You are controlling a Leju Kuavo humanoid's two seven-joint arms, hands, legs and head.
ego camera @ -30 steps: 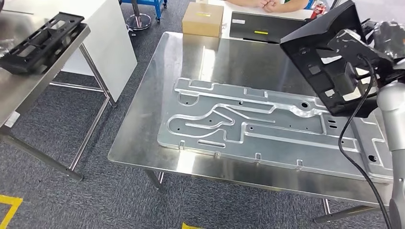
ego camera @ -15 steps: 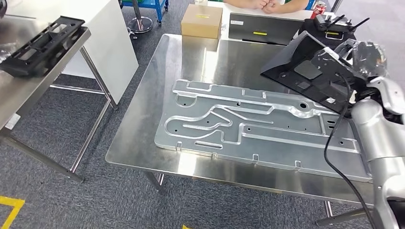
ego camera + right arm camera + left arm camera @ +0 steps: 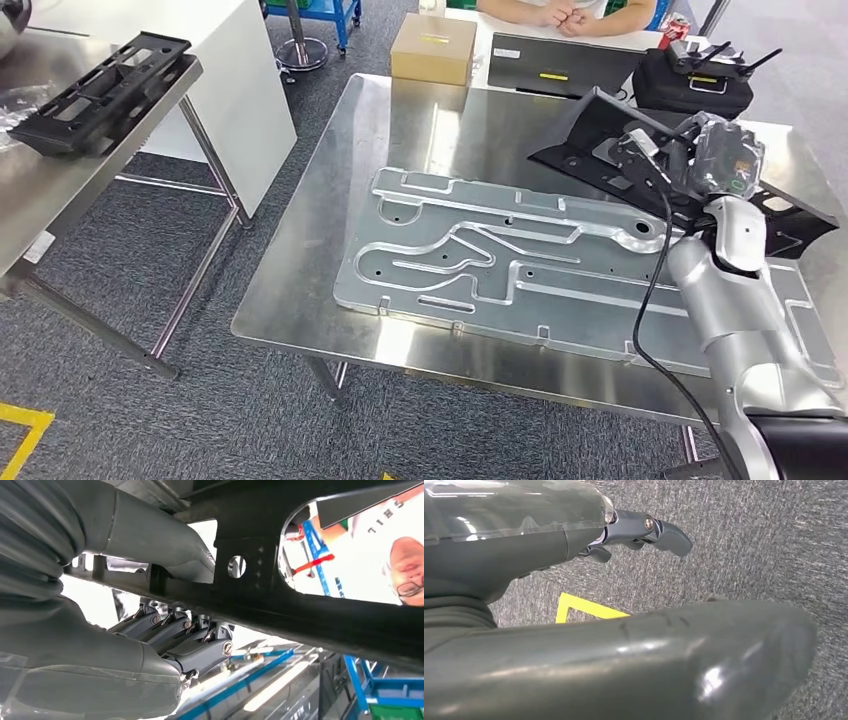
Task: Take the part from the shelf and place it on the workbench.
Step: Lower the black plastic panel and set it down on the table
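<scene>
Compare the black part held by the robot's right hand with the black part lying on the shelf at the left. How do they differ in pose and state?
The held black part is gripped by the right hand and tilted over the workbench; the shelf part is not gripped by either hand. The held part sits above the silver plate's far side; the shelf part rests on the shelf. Both are black, cut-out frames.

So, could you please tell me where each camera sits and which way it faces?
Head view: high on the body, looking down at the workbench; right hand holds the black part.
Left wrist view: behind the hanging left hand, facing carpet.
Right wrist view: behind the right hand, fingers under the part.
Head and right wrist views share that part.
</scene>
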